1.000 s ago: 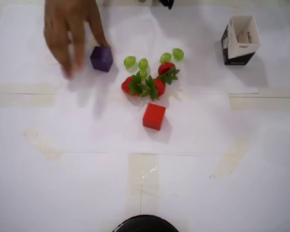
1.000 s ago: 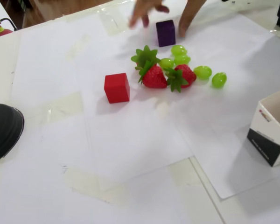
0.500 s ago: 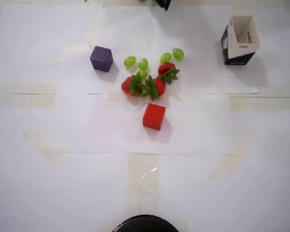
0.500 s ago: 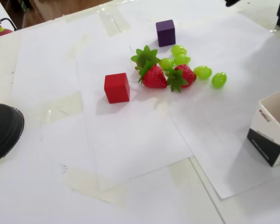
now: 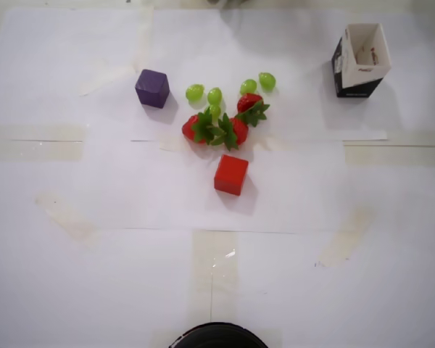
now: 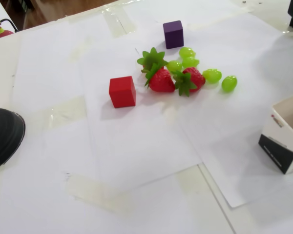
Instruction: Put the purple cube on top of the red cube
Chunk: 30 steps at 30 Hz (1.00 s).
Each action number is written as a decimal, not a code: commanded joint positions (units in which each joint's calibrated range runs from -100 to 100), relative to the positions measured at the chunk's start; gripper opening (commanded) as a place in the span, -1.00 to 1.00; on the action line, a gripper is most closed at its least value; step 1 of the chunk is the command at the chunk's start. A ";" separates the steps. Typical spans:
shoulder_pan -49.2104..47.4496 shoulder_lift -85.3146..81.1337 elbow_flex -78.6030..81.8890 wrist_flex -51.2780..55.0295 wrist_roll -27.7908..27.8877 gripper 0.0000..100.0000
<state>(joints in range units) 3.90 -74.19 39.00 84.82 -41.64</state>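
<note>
The purple cube (image 5: 153,88) sits on the white paper at the upper left of the overhead view; in the fixed view it (image 6: 173,34) is at the top centre. The red cube (image 5: 231,175) sits alone near the middle of the overhead view, below the fruit; in the fixed view it (image 6: 122,91) is left of the strawberries. The two cubes are apart, with the fruit cluster between them. No gripper shows in either view.
Strawberries (image 5: 219,127) with green leaves and several green grapes (image 5: 214,95) lie between the cubes. A black-and-white open box (image 5: 359,59) stands at the upper right of the overhead view. A black round object (image 5: 217,336) sits at the bottom edge.
</note>
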 commanded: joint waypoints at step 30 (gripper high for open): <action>10.00 69.72 -24.19 -12.60 4.25 -0.75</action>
<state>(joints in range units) 13.18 -4.32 13.94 74.62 -36.95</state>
